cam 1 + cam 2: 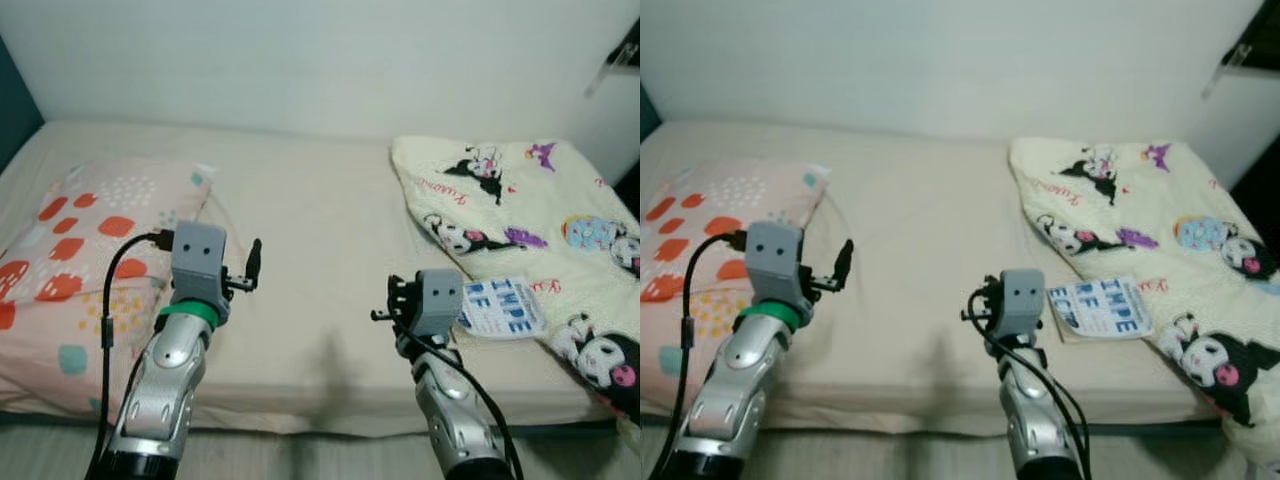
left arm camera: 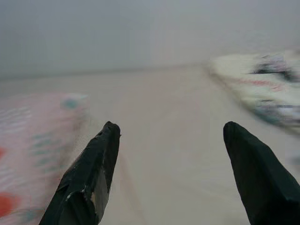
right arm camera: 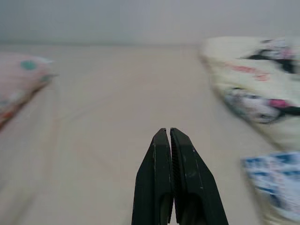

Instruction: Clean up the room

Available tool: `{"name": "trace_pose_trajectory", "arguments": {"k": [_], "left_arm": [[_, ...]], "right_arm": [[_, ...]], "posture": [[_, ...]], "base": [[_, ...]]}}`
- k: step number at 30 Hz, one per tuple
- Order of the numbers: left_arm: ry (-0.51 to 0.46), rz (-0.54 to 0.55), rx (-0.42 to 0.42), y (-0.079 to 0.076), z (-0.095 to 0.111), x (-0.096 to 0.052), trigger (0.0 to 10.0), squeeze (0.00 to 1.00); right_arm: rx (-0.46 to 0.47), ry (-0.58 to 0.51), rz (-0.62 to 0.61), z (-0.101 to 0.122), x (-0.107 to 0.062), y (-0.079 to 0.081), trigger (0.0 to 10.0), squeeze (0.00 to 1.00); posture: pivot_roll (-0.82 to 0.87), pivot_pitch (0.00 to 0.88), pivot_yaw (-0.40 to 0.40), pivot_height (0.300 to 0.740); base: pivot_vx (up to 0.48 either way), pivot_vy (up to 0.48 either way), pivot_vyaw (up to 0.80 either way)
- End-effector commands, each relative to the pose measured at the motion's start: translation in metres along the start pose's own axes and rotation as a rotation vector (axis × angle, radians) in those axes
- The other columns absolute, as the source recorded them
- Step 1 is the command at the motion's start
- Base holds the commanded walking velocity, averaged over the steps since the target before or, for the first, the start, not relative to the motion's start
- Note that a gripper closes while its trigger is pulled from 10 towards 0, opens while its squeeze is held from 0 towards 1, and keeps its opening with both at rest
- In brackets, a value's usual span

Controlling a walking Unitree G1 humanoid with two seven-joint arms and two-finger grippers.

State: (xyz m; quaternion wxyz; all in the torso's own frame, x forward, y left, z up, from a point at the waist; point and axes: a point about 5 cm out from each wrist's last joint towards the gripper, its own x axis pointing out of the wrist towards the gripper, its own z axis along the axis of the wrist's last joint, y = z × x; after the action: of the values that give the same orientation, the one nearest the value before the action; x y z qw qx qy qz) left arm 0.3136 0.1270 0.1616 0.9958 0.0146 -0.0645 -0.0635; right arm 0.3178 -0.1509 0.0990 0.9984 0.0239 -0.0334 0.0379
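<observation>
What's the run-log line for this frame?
left gripper open over bed | right gripper shut, empty | book on blanket | pillow left

Silver arms, grey wrist boxes, black cables, green left-wrist band (image 1: 186, 312)

Bed (image 1: 310, 230): a beige sheet lay smooth across the mattress, from the wall down to the near edge at 6 o'clock.
Pillow (image 1: 85, 265): pale pink with orange, teal and yellow blotches; it lay flat at 9 o'clock on the bed, its near end reaching the mattress edge.
Blanket (image 1: 520, 215): cream, printed with black-and-white cartoon figures; it lay rumpled from 1 to 4 o'clock, draping over the bed's right edge.
Book (image 1: 503, 307): white cover with blue block letters; it lay flat at 4 o'clock, on the blanket's left edge, toward the front of the mattress.
</observation>
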Motion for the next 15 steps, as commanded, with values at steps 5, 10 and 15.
{"name": "trace_pose_trajectory", "arguments": {"k": [5,10,15], "left_arm": [[0.012,0.016,0.007,0.0047,-0.0029,-0.0005,10.0,0.0],[0.008,0.013,0.017,0.0048,-0.0027,-0.0005,10.0,0.0],[0.008,0.012,0.014,0.0045,-0.0026,-0.0004,10.0,0.0]], "right_arm": [[0.004,0.018,-0.003,-0.006,-0.0027,0.0011,10.0,0.0],[0.004,0.019,-0.004,-0.0064,-0.003,0.0012,10.0,0.0],[0.004,0.018,-0.004,-0.0065,-0.003,0.0014,10.0,0.0]], "posture": [[0.0,0.056,0.001,0.74],[0.0,0.056,0.002,0.74],[0.0,0.055,0.002,0.74]], "base": [[0.0,0.0,0.0],[0.0,-0.139,0.0],[0.0,-0.388,0.0]]}}
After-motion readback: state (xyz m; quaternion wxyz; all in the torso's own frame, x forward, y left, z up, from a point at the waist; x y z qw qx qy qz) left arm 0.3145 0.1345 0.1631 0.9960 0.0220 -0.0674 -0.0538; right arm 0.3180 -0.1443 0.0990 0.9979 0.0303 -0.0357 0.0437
